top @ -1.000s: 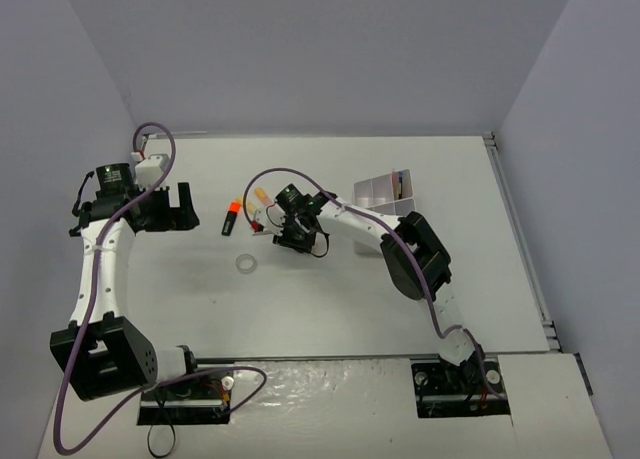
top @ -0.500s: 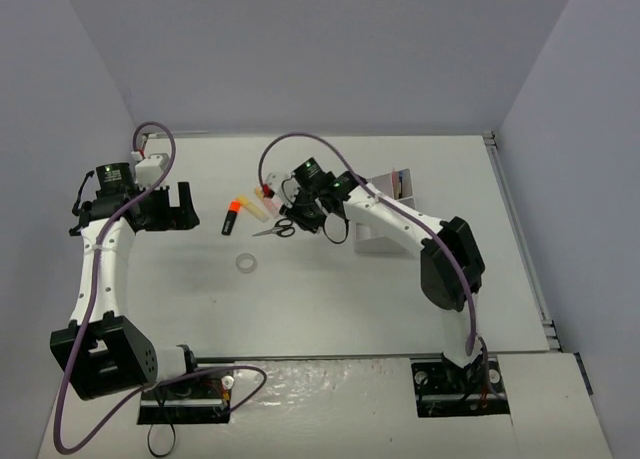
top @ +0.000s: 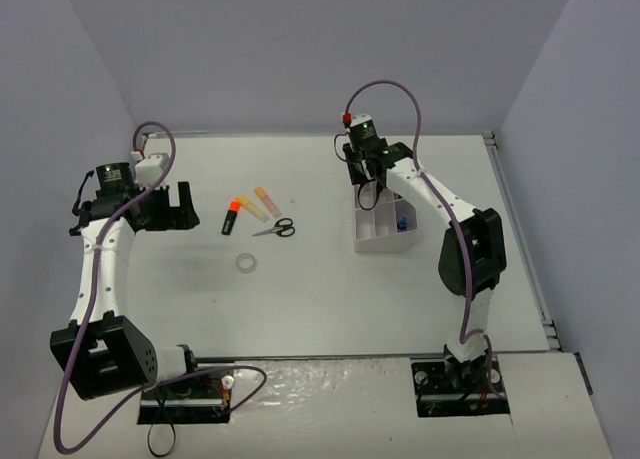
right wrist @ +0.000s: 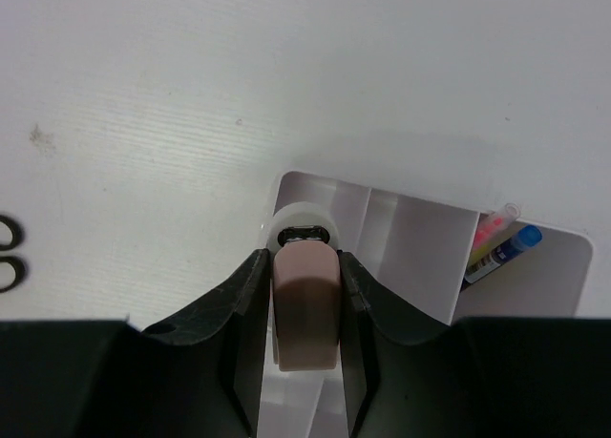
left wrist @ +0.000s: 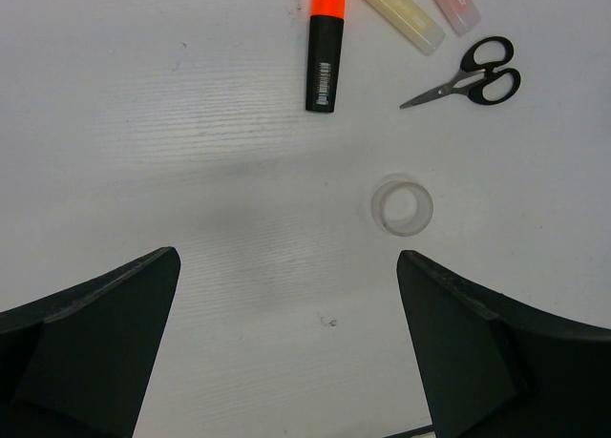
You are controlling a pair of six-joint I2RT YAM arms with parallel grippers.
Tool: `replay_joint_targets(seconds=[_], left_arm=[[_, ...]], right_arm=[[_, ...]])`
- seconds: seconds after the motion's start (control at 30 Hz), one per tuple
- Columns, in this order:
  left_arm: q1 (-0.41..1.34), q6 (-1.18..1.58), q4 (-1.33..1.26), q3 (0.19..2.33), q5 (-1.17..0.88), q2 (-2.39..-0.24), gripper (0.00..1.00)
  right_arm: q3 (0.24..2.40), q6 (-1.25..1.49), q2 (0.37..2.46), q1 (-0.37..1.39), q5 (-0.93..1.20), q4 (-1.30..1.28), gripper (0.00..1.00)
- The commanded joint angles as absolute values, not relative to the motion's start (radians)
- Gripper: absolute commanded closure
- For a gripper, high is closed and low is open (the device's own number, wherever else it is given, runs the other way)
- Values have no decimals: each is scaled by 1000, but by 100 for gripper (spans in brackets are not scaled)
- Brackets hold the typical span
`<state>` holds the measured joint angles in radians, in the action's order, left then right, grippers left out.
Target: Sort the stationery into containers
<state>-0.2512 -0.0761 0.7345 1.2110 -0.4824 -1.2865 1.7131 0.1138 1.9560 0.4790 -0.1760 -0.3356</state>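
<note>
Placement step: I am holding the pink eraser block (right wrist: 305,309) clamped in the right jaws, with the tray (right wrist: 420,252) directly beneath them. Left jaws are standing apart. Next move, I judge, is calling for lowering, then releasing.

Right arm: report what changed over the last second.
The right fingers, shut on the pink eraser, swung from above the scissors rightward and farther out to over the tray. Scissors, highlighters, tape ring and open left fingers stayed put.
</note>
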Motion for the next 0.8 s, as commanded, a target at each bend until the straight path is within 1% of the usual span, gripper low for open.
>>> replay_joint_targets(seconds=[0.0,0.07,0.27,0.47,0.57,0.6,0.63,0.77], left_arm=[[-261,-84,700,1232,-502,-1256,3],[-263,-82,698,1234,-502,-1258,3],[-267,-80,700,1234,-508,-1258,3],[-268,-80,704,1239,-508,-1259,3],[-268,-81,704,1241,-508,-1258,3],[-267,-81,704,1241,-509,-1258,3],[-268,-81,704,1240,-508,-1259,3],[-268,-81,703,1241,-508,-1262,3]], right_arm=[[1722,219,1946,475,-207,-212,100],[1722,237,1961,476,-194,-210,100],[1631,264,1974,471,-243,-155,100],[1610,274,1987,472,-273,-139,100],[1601,275,1983,471,-300,-133,96],[1596,277,1981,471,-302,-132,94],[1592,279,1979,472,-301,-129,90],[1581,285,1979,474,-288,-123,69]])
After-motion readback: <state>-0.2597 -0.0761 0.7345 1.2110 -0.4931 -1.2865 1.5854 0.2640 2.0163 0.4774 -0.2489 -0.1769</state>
